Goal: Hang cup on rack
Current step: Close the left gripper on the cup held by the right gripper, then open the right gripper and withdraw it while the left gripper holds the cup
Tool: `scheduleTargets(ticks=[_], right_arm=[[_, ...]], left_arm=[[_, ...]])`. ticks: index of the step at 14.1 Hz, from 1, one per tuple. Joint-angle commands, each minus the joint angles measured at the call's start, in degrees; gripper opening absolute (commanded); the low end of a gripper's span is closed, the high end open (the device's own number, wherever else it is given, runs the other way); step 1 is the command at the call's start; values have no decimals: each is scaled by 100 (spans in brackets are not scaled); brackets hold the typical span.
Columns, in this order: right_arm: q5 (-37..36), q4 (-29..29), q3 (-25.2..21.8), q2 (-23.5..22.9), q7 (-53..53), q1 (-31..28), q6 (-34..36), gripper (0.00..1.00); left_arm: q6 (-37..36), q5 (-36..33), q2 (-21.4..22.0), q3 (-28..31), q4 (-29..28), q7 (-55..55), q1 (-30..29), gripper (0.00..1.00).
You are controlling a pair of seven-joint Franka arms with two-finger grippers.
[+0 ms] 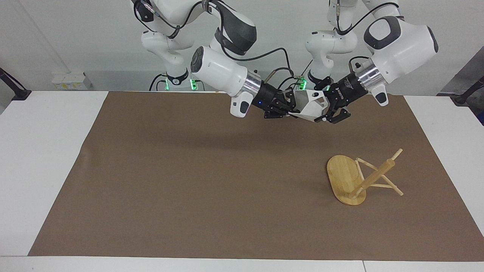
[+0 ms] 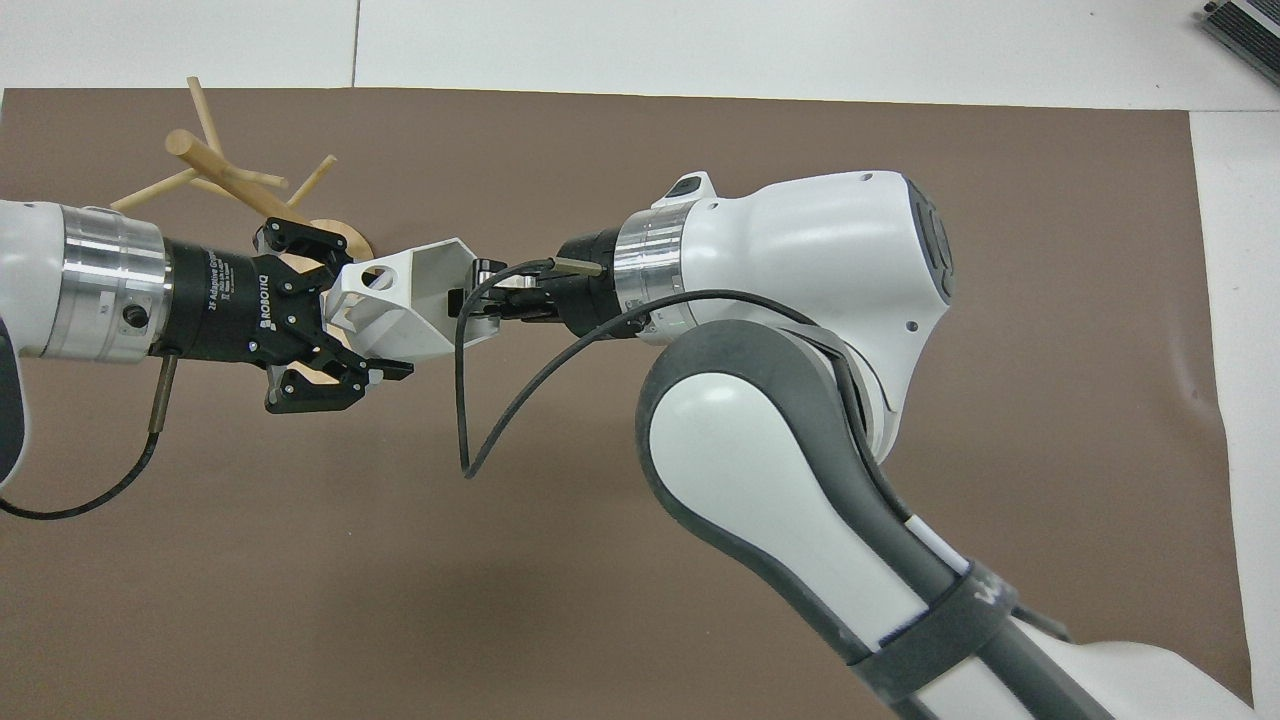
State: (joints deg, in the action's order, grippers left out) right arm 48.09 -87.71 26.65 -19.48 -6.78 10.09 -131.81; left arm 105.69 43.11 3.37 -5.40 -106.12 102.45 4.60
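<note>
1. From the facing view, the right gripper [image 1: 290, 107] holds the cup [image 1: 311, 107] in mid-air over the brown mat [image 1: 189, 170] on the counter [image 1: 45, 151], its fingers pinching the rim end. The left gripper [image 1: 328, 110] meets it from the other end, fingers spread around the handle end; I can't tell if they touch. The rack [image 1: 357, 180] stands upright on the mat toward the left arm's end, post rising from its oval base.
2. From overhead, both forearms run nearly level and head-on, the cup [image 2: 405, 305] between them, its pierced handle at the left gripper [image 2: 355, 318].
3. The cup looks rigid, light and smooth-faced, likely to slip on a slanted facet; the blocky handle or a flat rim wall seems the surest hold
</note>
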Motion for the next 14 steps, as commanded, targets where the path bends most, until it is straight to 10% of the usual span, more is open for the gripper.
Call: scheduleTargets(ticks=[1, 4, 9, 11, 14], right_arm=[[139, 96, 69, -29, -78, -42, -73, 0], [148, 105, 69, -29, -78, -60, -221, 2], [122, 123, 51, -12, -26, -182, -266, 51], [87, 123, 51, 6, -8, -323, -266, 90], [43, 132, 42, 58, -8, -464, -266, 100]], left_arm=[[153, 110, 155, 57, -225, 108, 32, 0], [250, 110, 155, 57, -225, 117, 41, 0], [267, 110, 155, 57, -225, 117, 41, 0], [276, 110, 155, 57, -225, 117, 41, 0], [276, 110, 147, 57, -225, 126, 32, 0]])
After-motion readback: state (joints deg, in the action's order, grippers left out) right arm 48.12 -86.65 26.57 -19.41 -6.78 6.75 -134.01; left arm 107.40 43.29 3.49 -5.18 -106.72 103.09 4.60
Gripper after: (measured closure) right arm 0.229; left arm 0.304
